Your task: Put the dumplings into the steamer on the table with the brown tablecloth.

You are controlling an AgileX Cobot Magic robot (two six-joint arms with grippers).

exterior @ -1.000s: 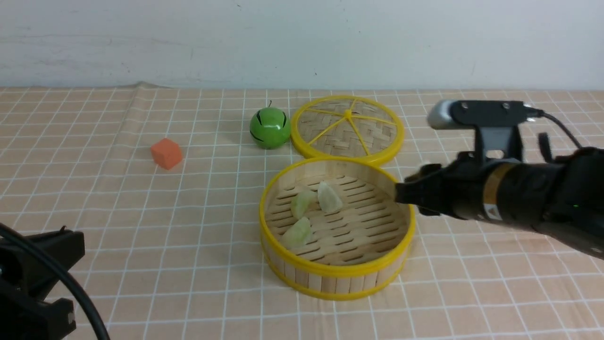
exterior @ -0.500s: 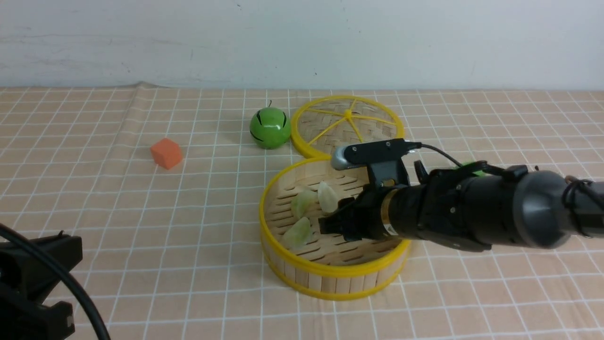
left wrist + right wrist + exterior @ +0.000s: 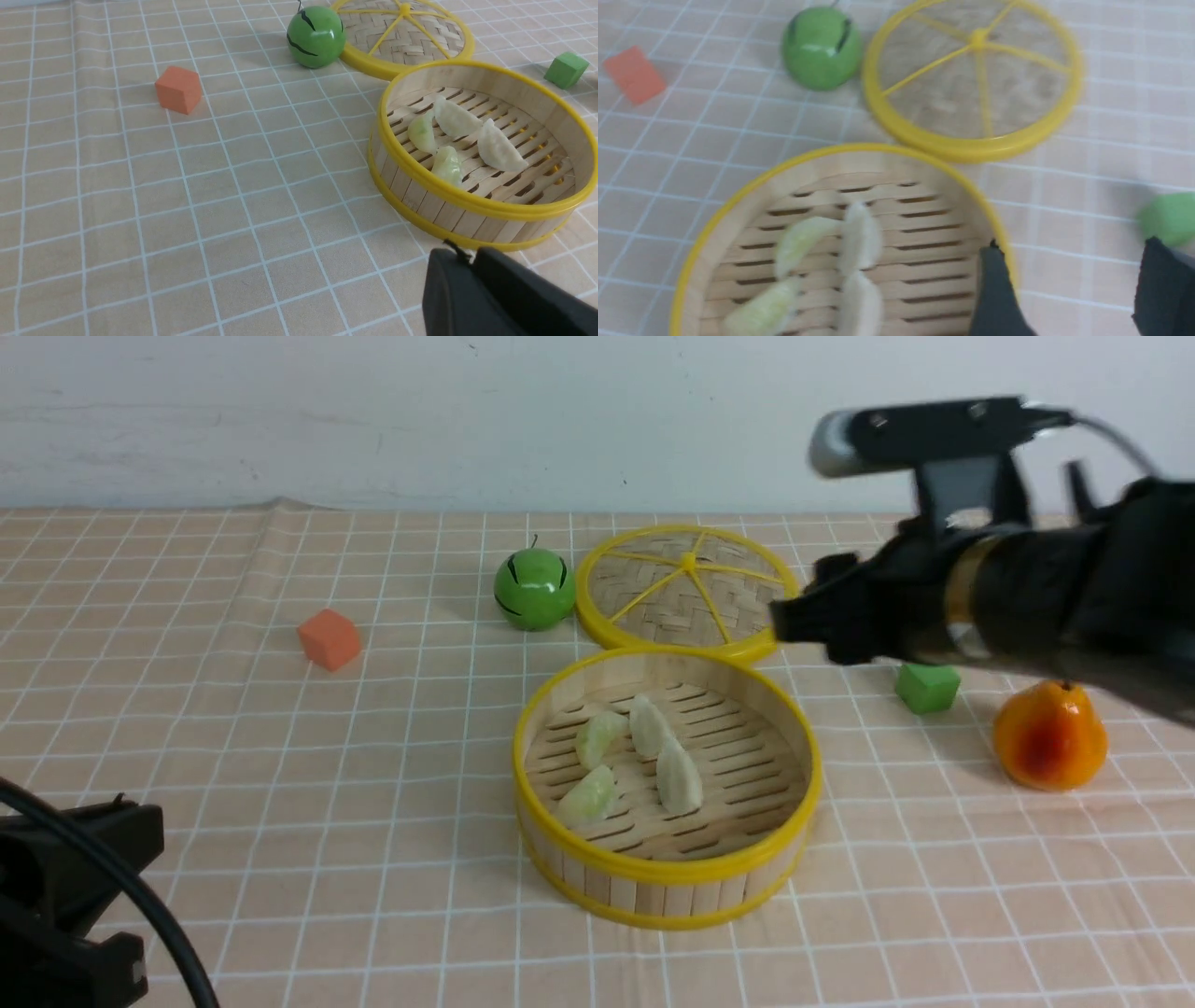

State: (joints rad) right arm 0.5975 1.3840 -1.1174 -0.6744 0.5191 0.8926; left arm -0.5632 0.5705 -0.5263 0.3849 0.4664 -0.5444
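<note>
Lifted out of the steamer (image 3: 667, 896) since the last frame: right gripper (image 3: 782, 616), now above the right edge of the lid (image 3: 688, 588), jaws spread, empty. Left behind a fourth of the dumplings (image 3: 679, 777); all four inside. Left gripper (image 3: 467, 261) pinched shut, near left. Open brown tablecloth (image 3: 373, 756) left of the rim; green cube (image 3: 927, 687) and pear (image 3: 1050, 737) right.

I see a tan tablecloth (image 3: 280, 756) gridded in white, a yellow-rimmed steamer (image 3: 667, 873), greenish and cream dumplings (image 3: 679, 777), and an orange cube (image 3: 329, 638) at left.

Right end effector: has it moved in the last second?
Yes. The right end effector has risen out of the steamer, where it was half a second ago, up to the lid's right edge.
</note>
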